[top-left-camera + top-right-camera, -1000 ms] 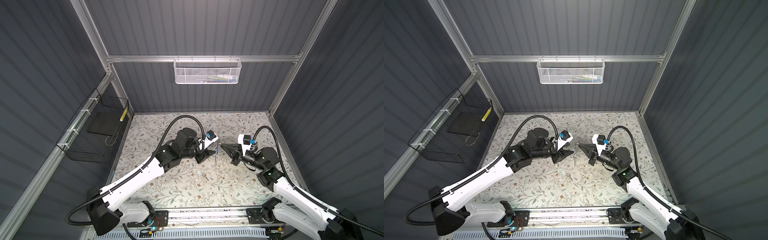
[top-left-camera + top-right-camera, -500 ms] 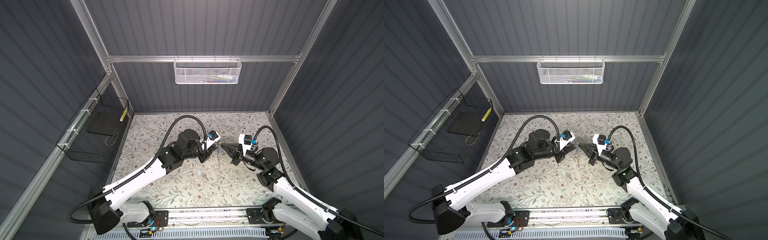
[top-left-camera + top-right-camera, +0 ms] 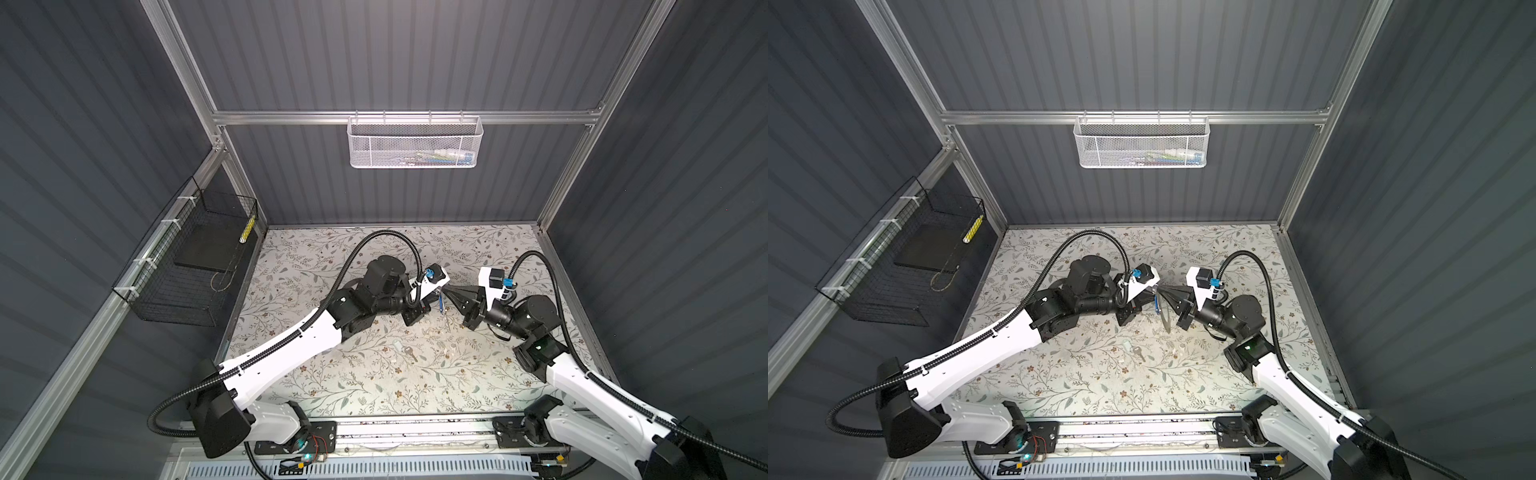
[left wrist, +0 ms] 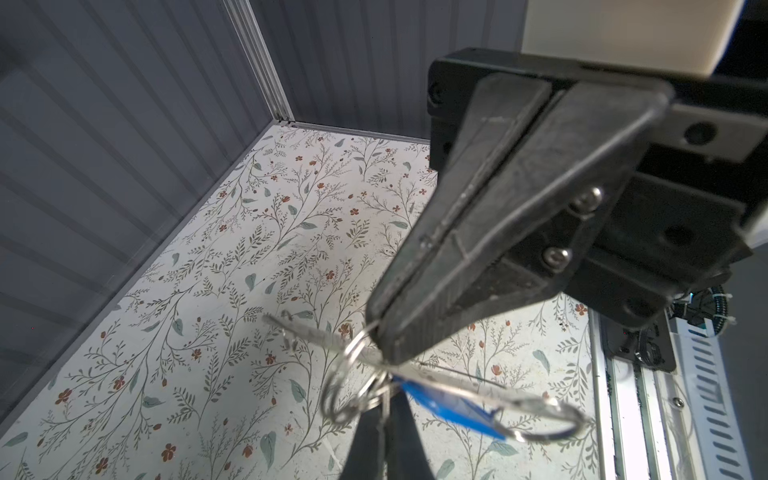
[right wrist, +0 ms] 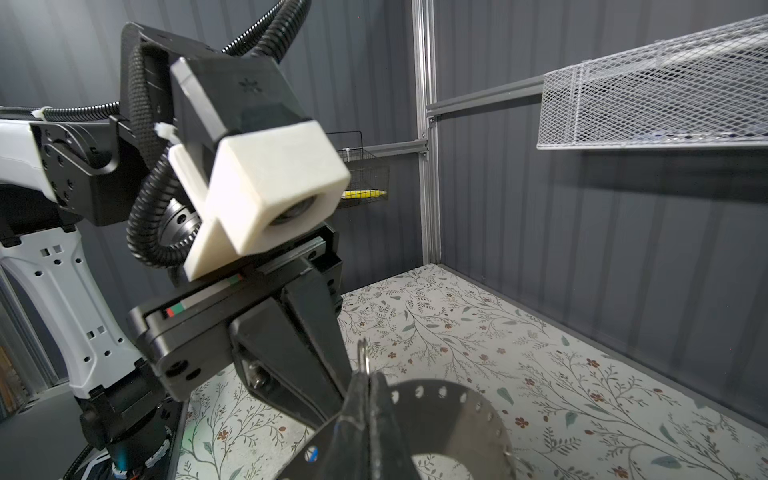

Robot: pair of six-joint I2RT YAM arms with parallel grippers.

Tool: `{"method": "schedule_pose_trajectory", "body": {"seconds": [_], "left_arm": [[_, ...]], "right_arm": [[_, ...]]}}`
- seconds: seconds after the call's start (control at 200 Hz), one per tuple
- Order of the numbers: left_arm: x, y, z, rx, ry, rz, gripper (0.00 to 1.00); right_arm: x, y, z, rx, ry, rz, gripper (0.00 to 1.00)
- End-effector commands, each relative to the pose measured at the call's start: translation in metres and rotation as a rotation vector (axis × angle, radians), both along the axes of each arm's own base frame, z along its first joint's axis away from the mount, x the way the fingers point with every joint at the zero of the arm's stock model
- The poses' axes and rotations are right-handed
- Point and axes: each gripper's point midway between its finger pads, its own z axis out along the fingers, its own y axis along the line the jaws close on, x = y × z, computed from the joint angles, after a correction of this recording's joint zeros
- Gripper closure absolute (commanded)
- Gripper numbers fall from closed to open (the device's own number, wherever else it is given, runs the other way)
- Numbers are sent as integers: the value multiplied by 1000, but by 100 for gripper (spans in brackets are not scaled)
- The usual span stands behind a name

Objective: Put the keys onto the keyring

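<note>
Above the middle of the flowered table [image 3: 332, 374], my right gripper [image 4: 384, 338] is clamped on the keyring [image 5: 469, 428], which hangs on edge, faces left and right. My left gripper [image 4: 384, 411] pinches the small wire ring by the blue key [image 4: 449, 405] just left of it; the pale key [image 3: 1137, 352] lies nearer, blade pointing near-right.

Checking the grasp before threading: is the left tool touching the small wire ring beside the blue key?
Touching. The left wrist view shows the left tool shut, pinching the small wire ring at its tips.
</note>
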Motion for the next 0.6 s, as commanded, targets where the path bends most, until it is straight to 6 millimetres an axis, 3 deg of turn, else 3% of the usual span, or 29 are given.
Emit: {"method": "schedule_pose_trajectory", "body": {"seconds": [0.0,0.34,0.49,0.595], "left_arm": [[-9,-7,2,14,10,-65,100],[-23,-17,3,-6,56,-163,100],[-11,-2,9,8,2,-51,65],[-7,14,17,9,-42,11,53]], "right_arm": [[-5,-2,21,48,-64,4,100],[-5,-3,16,41,-79,-7,100],[-10,-4,13,42,-91,13,100],[-16,-2,11,39,-104,43,100]]}}
